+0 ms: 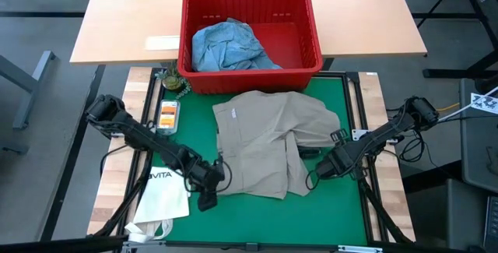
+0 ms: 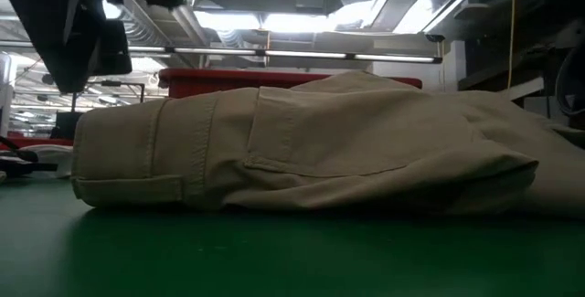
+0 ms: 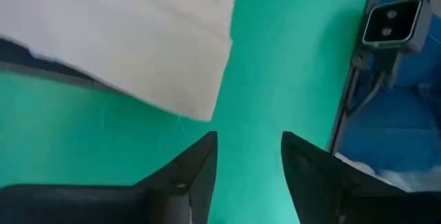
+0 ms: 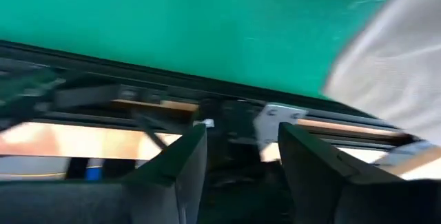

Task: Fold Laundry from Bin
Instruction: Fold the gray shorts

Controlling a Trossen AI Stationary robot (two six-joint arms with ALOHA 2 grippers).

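Note:
A khaki garment lies folded on the green mat, resting flat on its underside. Behind it stands the red bin, with a light blue denim garment inside. My left gripper hangs open just off the khaki garment's near left corner, with only mat between its fingers. My right gripper is open at the garment's right side. Its fingers hold nothing, and the khaki edge lies off to one side.
A white paper bag printed "VITA" lies at the mat's near left. A small orange-and-white item and a dark bundle sit at the left edge. The bin rests against a wooden table. The mat's near strip is bare to the right of the bag.

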